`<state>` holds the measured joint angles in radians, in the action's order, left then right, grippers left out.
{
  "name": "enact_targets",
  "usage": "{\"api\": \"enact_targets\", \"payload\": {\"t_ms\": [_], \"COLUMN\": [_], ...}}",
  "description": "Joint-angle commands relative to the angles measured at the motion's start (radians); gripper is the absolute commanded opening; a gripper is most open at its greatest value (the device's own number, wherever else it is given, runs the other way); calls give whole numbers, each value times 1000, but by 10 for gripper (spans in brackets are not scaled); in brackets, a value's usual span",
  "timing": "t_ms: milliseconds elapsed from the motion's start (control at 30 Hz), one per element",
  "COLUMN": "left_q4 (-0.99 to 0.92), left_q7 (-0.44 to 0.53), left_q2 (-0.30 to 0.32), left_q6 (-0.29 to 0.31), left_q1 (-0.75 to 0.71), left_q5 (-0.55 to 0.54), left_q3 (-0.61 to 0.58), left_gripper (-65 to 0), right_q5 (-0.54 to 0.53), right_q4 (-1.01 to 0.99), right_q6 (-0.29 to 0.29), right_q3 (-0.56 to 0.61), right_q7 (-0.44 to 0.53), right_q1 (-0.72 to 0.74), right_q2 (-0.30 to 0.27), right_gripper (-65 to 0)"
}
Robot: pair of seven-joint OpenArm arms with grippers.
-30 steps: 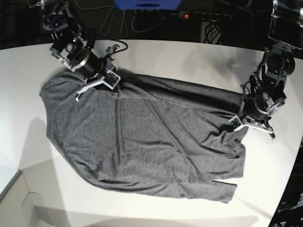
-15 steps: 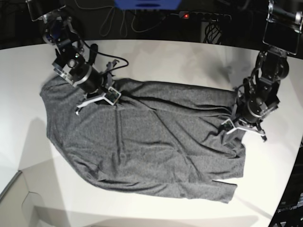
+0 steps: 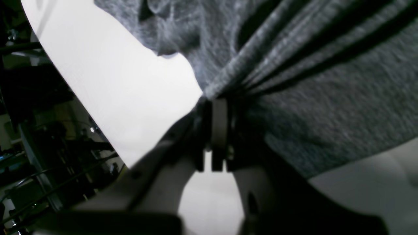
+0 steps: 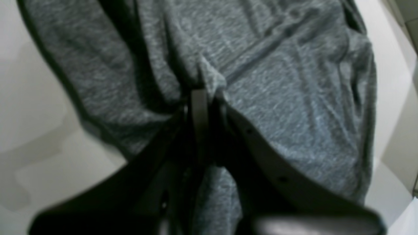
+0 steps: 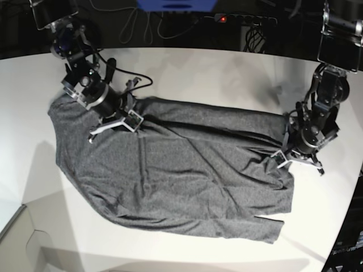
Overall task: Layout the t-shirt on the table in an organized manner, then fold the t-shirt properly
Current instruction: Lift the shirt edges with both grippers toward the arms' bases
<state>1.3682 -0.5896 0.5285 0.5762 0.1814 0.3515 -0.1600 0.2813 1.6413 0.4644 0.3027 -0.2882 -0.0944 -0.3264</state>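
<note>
Two grippers, each clamped on one edge of the t-shirt [image 5: 170, 175], at opposite ends of the garment

Left gripper [image 5: 298, 158], on the right side of the base view: jaws pressed together with a bunch of grey knit caught between them. In the left wrist view the cloth fans out from the tips of the left gripper [image 3: 218, 101] in tight dark pleats, up and to the right. Bare table [image 3: 124, 85] lies just to the left of the pinch point, so the grip sits right at the shirt's border.

Right gripper [image 5: 116, 122], on the left side of the base view: also clenched, a small peak of fabric rising between its tips. In the right wrist view the t-shirt [image 4: 277, 81] spreads on both sides of the right gripper [image 4: 200, 93] and beyond it; the pinch is a little way in from the hem, not at the very edge. View is soft, so the exact fold in the jaws cannot be made out.

T-shirt itself: spread mostly flat across the middle of the white table [image 5: 215, 73], roughly a slanted rectangle, long creases running between the two grip points. Near corner at lower right of the base view lies loose on the tabletop, well apart from either gripper
</note>
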Motion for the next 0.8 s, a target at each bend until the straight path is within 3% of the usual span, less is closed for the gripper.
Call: {"api": "enact_targets", "payload": {"t_ms": [0, 100, 367, 600, 667, 767], "left_q4": [14, 12, -60, -51, -51, -51], "left_q7": [7, 7, 1, 1, 0, 3], "left_q2": [14, 14, -9, -12, -12, -9], "left_q6": [-12, -12, -17, -17, -17, -17], "left_q1": [22, 20, 30, 39, 45, 51], "left_q5": [7, 7, 7, 7, 7, 7], "left_q3": [6, 6, 9, 12, 10, 10], "left_gripper": [-648, -648, -645, -642, -606, -488], "right_q5": [-7, -7, -7, -6, -6, -6], "right_q4": [14, 0, 40, 147, 162, 176], "right_q6": [-6, -5, -5, -5, -5, -5], "right_q3": [-4, -4, -15, -41, -60, -83], "right_q7": [22, 4, -15, -18, -16, -15], "right_q1": [20, 22, 26, -31, -64, -109], "right_q2": [-4, -4, -4, -6, -4, -4], "right_gripper": [-650, -635, -404, -373, -373, -373]}}
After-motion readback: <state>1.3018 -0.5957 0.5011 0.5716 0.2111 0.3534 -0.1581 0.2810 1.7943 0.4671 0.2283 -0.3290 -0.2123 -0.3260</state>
